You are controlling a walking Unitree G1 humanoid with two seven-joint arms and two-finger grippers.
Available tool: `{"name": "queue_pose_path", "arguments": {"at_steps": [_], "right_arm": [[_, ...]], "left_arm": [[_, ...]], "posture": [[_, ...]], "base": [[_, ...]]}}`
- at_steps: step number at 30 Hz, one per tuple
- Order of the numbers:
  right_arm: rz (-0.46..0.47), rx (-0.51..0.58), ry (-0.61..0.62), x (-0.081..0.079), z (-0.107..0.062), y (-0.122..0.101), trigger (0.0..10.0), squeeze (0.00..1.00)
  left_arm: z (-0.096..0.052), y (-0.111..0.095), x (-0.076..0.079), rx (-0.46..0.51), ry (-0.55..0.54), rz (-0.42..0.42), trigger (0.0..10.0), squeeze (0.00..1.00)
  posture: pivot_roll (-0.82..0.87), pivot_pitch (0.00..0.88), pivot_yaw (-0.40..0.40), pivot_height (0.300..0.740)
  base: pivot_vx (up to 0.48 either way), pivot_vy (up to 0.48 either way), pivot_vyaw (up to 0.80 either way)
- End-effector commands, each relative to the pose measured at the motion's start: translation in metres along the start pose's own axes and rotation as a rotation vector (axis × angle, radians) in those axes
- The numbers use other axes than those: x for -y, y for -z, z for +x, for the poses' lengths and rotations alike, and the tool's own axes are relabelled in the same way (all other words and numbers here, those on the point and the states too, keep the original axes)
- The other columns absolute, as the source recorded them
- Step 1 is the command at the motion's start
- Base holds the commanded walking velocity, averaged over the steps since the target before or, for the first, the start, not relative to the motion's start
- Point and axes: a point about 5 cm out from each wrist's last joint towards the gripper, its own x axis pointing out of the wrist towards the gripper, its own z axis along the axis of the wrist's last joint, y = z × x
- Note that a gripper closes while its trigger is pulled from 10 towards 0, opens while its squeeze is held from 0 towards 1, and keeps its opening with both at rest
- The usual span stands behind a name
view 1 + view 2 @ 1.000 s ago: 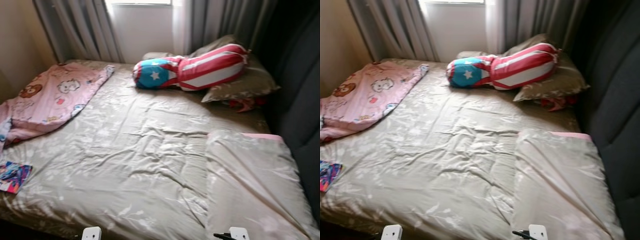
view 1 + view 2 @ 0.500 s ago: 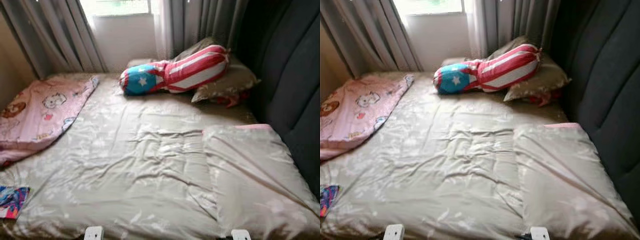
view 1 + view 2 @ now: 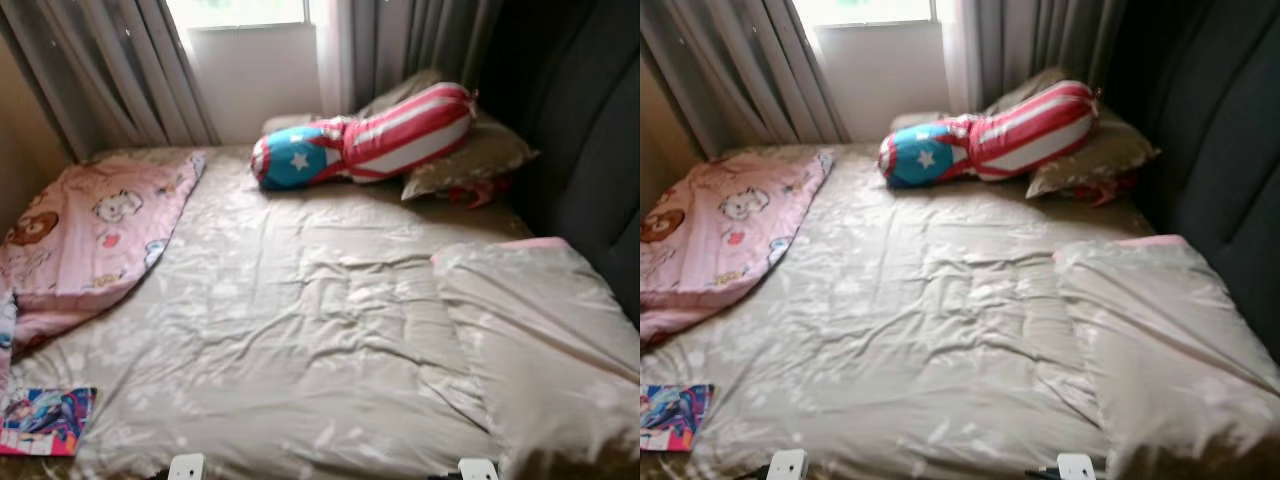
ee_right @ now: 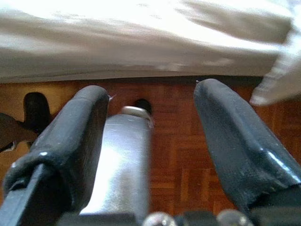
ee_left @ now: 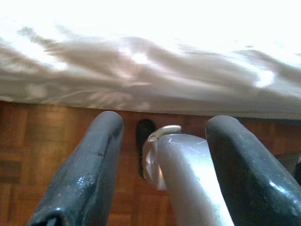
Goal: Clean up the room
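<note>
Robot stands at the foot of the bed [image 3: 300,330], both arms moving. Left gripper [image 5: 162,169] and right gripper [image 4: 150,155] point down at the wood floor [image 4: 174,141] beside the mattress edge; jaws of each apart, nothing between them. Clutter on the bed: pink blanket [image 3: 90,225] bunched at the left side, magazine [image 3: 45,420] on the near-left corner, striped bolster [image 3: 370,140] lying on a pillow [image 3: 480,155] by the headboard [image 3: 600,170], folded duvet [image 3: 550,340] at right. Judgement: the step is approach and target choice. The magazine is nearest to the left arm; close in squarely before reaching and pinch it at an overhanging edge, since flat paper on soft bedding gives little purchase.
</note>
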Motion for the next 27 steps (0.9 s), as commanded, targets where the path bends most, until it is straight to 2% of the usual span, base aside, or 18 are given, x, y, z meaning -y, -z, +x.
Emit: {"name": "queue_pose_path", "arguments": {"at_steps": [1, 6, 11, 27], "right_arm": [[-0.006, 0.012, -0.011, -0.0034, 0.0011, -0.0046, 10.0, 0.0], [-0.02, 0.012, -0.02, -0.004, 0.0012, -0.005, 10.0, 0.0], [-0.016, 0.013, -0.019, -0.0042, 0.0012, -0.005, 10.0, 0.0], [0.003, 0.016, -0.019, -0.0052, 0.0013, -0.0053, 10.0, 0.0]], "left_arm": [[-0.002, 0.0034, -0.0058, -0.016, -0.011, 0.012, 10.0, 0.0], [-0.002, 0.0032, -0.0061, -0.016, -0.011, 0.013, 10.0, 0.0], [-0.0021, 0.0032, -0.0063, -0.015, -0.012, 0.012, 10.0, 0.0], [-0.002, 0.0025, -0.0071, -0.016, -0.014, 0.016, 10.0, 0.0]], "posture": [[-0.05, 0.0, 0.012, 0.74], [-0.05, 0.0, 0.012, 0.74], [-0.04, 0.0, 0.01, 0.74], [-0.04, 0.0, 0.009, 0.74]], "base": [[0.0, 0.45, 0.0], [0.0, 0.45, 0.16], [0.0, 0.45, 0.73], [0.0, 0.45, 0.0]]}}
